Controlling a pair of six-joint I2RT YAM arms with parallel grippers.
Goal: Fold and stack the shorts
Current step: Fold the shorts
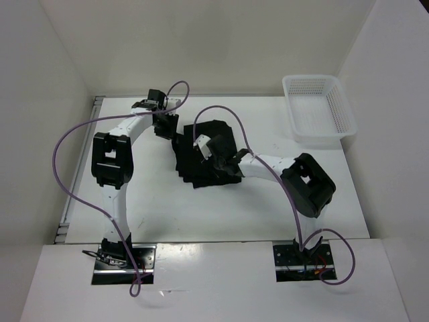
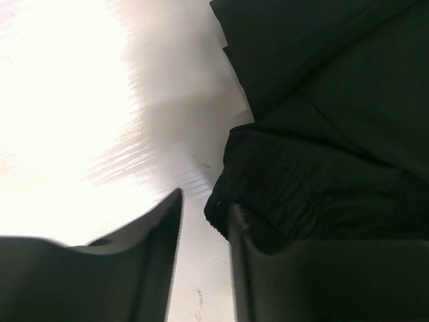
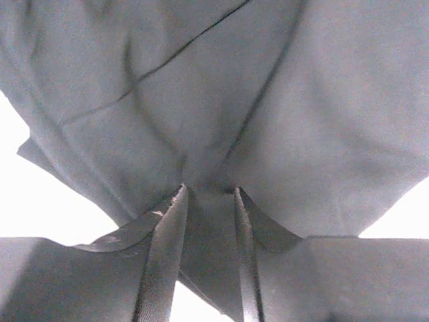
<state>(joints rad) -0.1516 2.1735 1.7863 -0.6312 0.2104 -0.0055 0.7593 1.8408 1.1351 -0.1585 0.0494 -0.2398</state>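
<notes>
On the left we see a purple cable (image 1: 55, 157) looping out wide from the left arm (image 1: 110, 161), which reaches up the white table (image 1: 174, 215) and bends in toward the middle. The left gripper (image 2: 205, 199) sits low at the left edge of the shorts (image 1: 194, 168). Its fingers are slightly parted, with bare tabletop showing through the gap. The gathered waistband corner lies against the inner side of one finger (image 2: 281, 282) without being pinched.

The shorts lie bunched and partly folded in the middle of the table, between the two arms. From above, much of their right half is hidden by the right arm's wrist. A second purple cable (image 1: 221, 109) arches across their far edge.

The right gripper (image 3: 210, 189) is partly open over the black cloth, with creases fanning out from the point between its fingers. Its arm (image 1: 308, 184) bends back to the near right.

Farther right, a white mesh basket (image 1: 312, 78) stands at the far corner, well apart from the shorts.
</notes>
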